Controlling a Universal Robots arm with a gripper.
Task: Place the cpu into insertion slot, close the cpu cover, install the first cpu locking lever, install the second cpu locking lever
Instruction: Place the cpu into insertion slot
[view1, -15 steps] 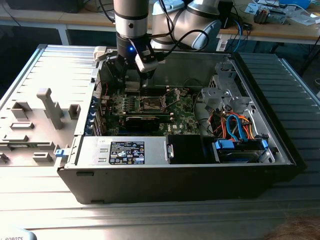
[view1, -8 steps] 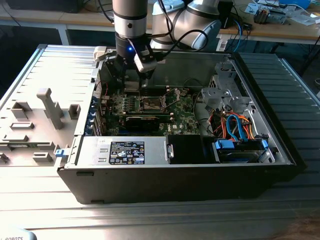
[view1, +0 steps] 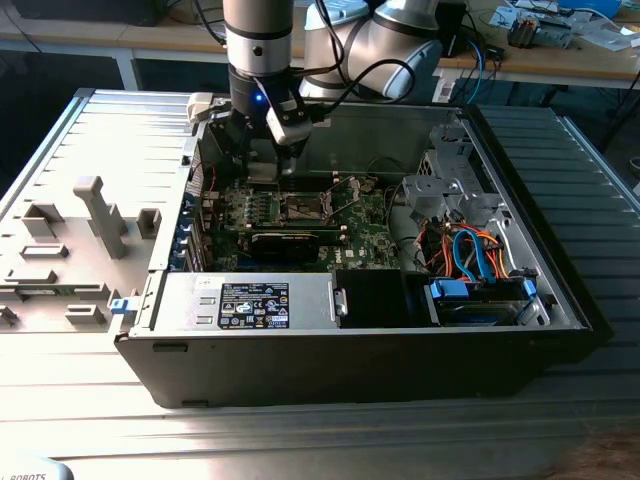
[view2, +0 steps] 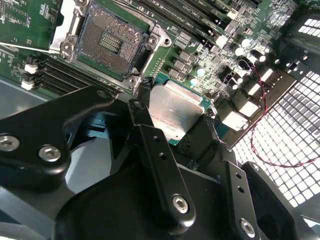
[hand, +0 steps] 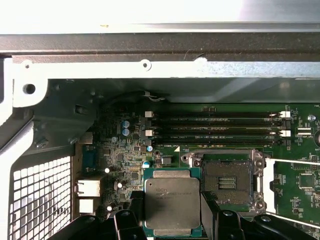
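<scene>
Step one in hand: my fingers (view2: 156, 160) clamp cpu (hand: 172, 202), held just beside open insertion slot (hand: 229, 182), not seated. I judge it needs squaring over slot.

This is a robotics lab or workshop: an opened computer case (view1: 380, 360) sits on a ribbed metal table (view1: 130, 130), with cluttered, cable-strewn benches (view1: 100, 40) beyond its far edge.

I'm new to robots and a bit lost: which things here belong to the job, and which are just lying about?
In the job: gripper, shut on the cpu; the empty insertion slot; the cpu cover, standing open.
Just there: memory slots; long black card; orange and blue cables; grey upright blocks.
</scene>
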